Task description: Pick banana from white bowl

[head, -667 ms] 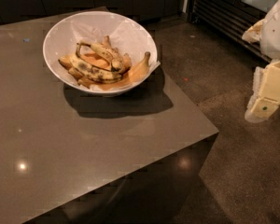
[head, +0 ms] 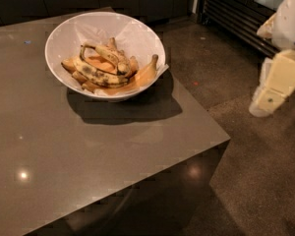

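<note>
Mottled banana (head: 101, 75) sits in the white bowl (head: 56, 36), pincer (head: 270, 95) out wide right.
The banana lies across the other bananas (head: 140, 75), bowl on the tabletop (head: 88, 171); the pincer hangs well apart over the floor (head: 255, 181), fully open.

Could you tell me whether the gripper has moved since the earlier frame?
Yes; the gripper shifted slightly up and left, toward the table corner.

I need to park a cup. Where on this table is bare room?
Bare tabletop runs from the bowl to the near edge, plus a strip left of it. The bowl is crowded with bananas. The gripper hangs beyond the right edge, over the floor.
</note>
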Robot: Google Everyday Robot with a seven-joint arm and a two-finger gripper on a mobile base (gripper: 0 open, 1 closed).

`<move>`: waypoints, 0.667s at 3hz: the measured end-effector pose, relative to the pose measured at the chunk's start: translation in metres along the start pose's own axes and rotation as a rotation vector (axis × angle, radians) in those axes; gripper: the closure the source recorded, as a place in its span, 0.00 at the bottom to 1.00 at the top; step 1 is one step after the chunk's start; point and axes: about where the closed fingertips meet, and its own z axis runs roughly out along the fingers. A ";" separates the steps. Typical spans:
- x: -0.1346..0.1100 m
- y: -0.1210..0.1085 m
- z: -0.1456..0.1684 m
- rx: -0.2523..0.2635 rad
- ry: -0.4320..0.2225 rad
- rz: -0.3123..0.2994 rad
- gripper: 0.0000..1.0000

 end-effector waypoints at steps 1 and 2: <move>-0.031 -0.037 0.001 -0.045 -0.043 0.151 0.00; -0.067 -0.071 -0.001 -0.062 -0.080 0.252 0.00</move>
